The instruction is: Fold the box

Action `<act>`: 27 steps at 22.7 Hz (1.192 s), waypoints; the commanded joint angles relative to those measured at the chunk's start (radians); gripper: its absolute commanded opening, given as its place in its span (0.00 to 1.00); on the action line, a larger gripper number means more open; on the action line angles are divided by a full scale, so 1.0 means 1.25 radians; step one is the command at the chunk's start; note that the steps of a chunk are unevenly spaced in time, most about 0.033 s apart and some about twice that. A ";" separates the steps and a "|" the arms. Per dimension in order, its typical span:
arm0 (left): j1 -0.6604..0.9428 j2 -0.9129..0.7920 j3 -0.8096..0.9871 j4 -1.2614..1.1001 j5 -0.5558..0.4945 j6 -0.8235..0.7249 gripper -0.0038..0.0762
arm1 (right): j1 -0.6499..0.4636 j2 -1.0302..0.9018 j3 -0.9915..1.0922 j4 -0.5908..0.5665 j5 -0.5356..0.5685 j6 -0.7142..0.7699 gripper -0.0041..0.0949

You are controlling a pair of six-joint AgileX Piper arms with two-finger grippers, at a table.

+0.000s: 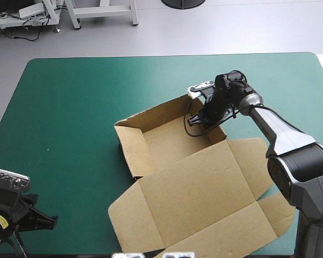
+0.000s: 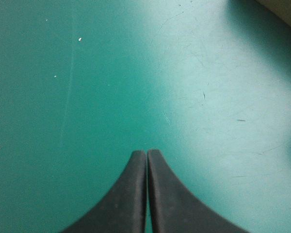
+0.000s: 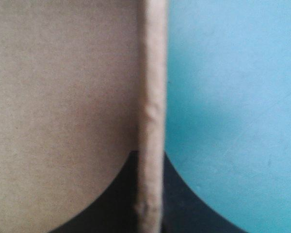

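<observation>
The brown box [image 1: 172, 145] stands mid-table as an open tray with its walls raised. Its lid [image 1: 204, 199] lies flat toward the near edge. My right gripper [image 1: 204, 115] reaches down onto the tray's far right wall. In the right wrist view the wall's top edge [image 3: 153, 73] runs straight between the black fingers [image 3: 184, 204], one inside the tray and one outside, so this gripper [image 3: 150, 155] is shut on the box. My left gripper [image 1: 48, 220] hovers at the near left corner, well clear of the box. It is shut [image 2: 146, 153] over bare teal-green cover.
The teal-green cover [image 1: 70, 107] lies bare left of and beyond the box. The lid's flaps [image 1: 277, 209] reach close to the table's near right edge. Far ahead of the left gripper a pale corner [image 2: 286, 9] shows; I cannot tell what it is.
</observation>
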 commanded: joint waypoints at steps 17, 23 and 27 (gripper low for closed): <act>-0.002 0.006 0.010 -0.010 -0.029 -0.004 0.04 | -0.613 -0.021 -0.215 0.041 0.099 -0.172 0.02; -0.002 0.006 0.010 -0.013 -0.032 -0.006 0.04 | -0.612 0.027 -0.215 0.036 0.099 -0.192 0.02; -0.002 0.006 0.010 -0.016 -0.032 -0.006 0.04 | -0.612 0.039 -0.215 0.038 0.099 -0.216 0.03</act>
